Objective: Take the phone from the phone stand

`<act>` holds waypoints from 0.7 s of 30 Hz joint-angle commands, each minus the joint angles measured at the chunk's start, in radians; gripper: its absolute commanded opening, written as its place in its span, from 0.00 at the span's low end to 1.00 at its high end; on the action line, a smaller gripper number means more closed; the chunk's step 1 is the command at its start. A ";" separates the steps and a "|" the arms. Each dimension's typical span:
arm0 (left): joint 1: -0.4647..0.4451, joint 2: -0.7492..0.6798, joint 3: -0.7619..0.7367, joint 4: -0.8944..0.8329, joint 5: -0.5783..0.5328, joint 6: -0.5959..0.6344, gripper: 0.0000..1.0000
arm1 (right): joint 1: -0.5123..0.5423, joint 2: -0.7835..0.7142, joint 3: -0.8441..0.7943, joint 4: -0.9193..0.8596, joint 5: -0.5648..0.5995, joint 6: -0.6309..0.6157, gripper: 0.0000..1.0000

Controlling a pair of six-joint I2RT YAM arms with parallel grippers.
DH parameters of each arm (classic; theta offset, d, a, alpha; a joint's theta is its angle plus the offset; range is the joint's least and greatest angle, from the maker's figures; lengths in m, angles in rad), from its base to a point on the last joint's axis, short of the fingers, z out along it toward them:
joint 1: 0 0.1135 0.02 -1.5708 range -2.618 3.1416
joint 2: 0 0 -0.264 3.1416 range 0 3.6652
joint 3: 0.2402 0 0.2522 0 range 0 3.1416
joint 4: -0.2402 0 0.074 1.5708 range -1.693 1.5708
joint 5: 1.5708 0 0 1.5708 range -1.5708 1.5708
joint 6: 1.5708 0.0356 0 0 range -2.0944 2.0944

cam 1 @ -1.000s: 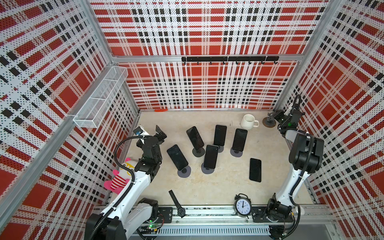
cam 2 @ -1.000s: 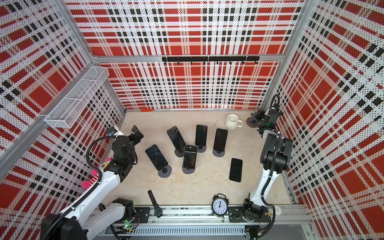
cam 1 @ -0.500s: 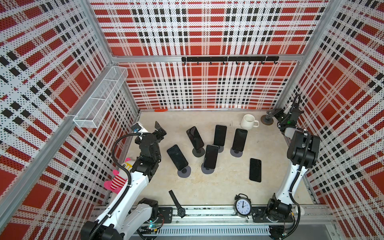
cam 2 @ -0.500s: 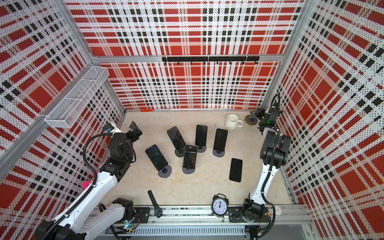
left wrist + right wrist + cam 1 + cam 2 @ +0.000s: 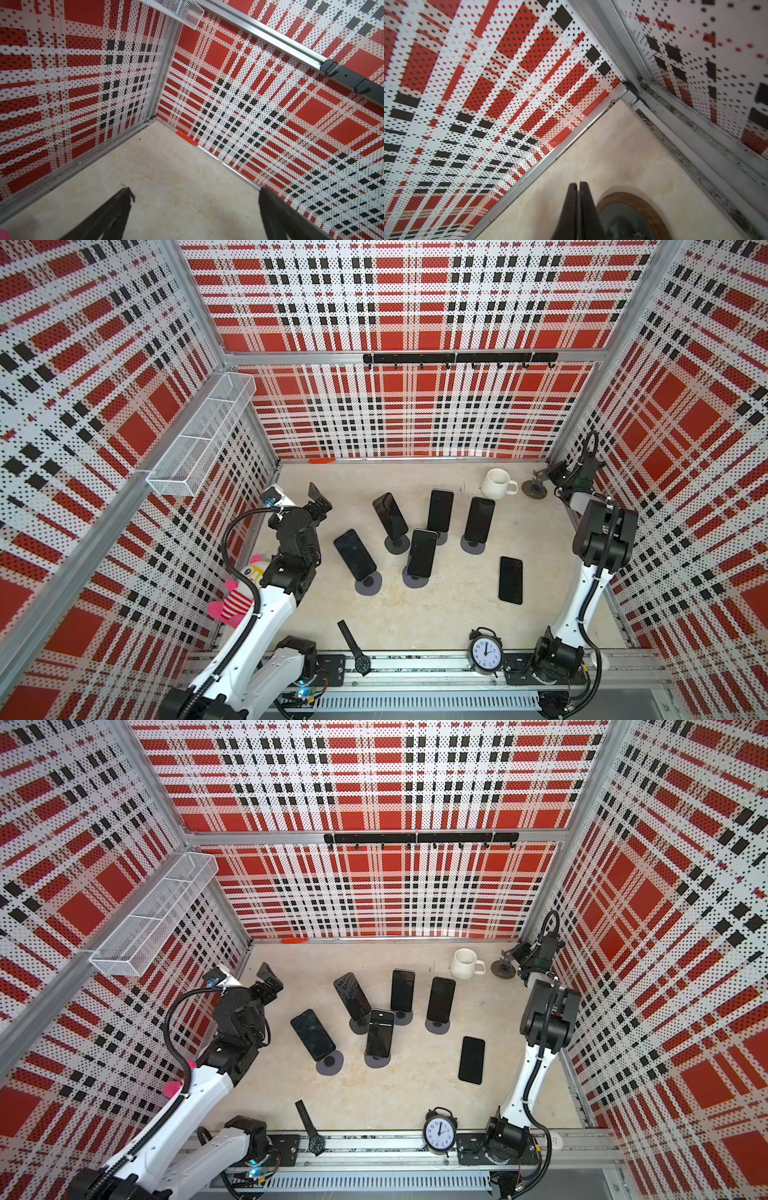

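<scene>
left gripper [image 5: 319, 499], spread and empty, is nearest the leftmost propped phone [image 5: 354, 553], lying leftward-front of it; right gripper [image 5: 578, 187] pressed shut.

Beige tabletop [image 5: 436, 614]: five stands [image 5: 368, 585] bearing phones [image 5: 354, 548], flat phone [image 5: 510, 580], white mug [image 5: 496, 484], lone stand [image 5: 534, 490] beside mug.

we see walls [image 5: 415, 302] in a red, white and black plaid, dotted with holes, around a mottled cream table [image 5: 436, 614]. the flat-lying phone [image 5: 510, 580] is black, like those on the grey disc stands [image 5: 368, 585]. the mug [image 5: 496, 484] is white, the clock [image 5: 485, 654] black with a white face, the plush toy [image 5: 232, 603] pink with red and white stripes.
</scene>
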 commanded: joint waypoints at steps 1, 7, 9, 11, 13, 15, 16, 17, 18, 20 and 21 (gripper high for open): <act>-0.003 -0.025 -0.015 0.021 0.001 0.011 0.98 | 0.007 -0.002 0.014 0.015 0.024 -0.005 0.00; -0.003 -0.054 -0.032 0.043 0.012 0.003 0.98 | 0.008 0.000 0.015 0.021 0.016 -0.009 0.11; -0.003 -0.060 -0.033 0.043 0.013 0.002 0.98 | 0.009 -0.001 0.014 0.022 0.014 -0.009 0.21; -0.003 -0.064 -0.035 0.045 0.013 0.002 0.98 | 0.008 -0.006 0.009 0.023 0.018 -0.006 0.24; -0.003 -0.069 -0.041 0.047 0.014 0.000 0.98 | 0.009 -0.010 0.007 0.023 0.017 -0.005 0.31; -0.003 -0.071 -0.049 0.054 0.017 -0.003 0.98 | 0.009 -0.017 0.004 0.026 0.016 -0.006 0.38; -0.003 -0.074 -0.051 0.056 0.019 -0.002 0.98 | 0.009 -0.022 -0.003 0.030 0.015 -0.007 0.41; -0.002 -0.074 -0.053 0.058 0.021 -0.002 0.98 | 0.009 -0.026 -0.006 0.031 0.018 -0.007 0.43; -0.003 -0.074 -0.054 0.058 0.021 -0.001 0.98 | 0.009 -0.029 -0.007 0.032 0.020 -0.007 0.45; -0.003 -0.074 -0.055 0.058 0.025 -0.001 0.98 | 0.008 -0.033 -0.011 0.037 0.017 -0.006 0.54; -0.003 -0.073 -0.055 0.058 0.027 -0.001 0.98 | 0.009 -0.036 -0.013 0.040 0.015 -0.004 0.57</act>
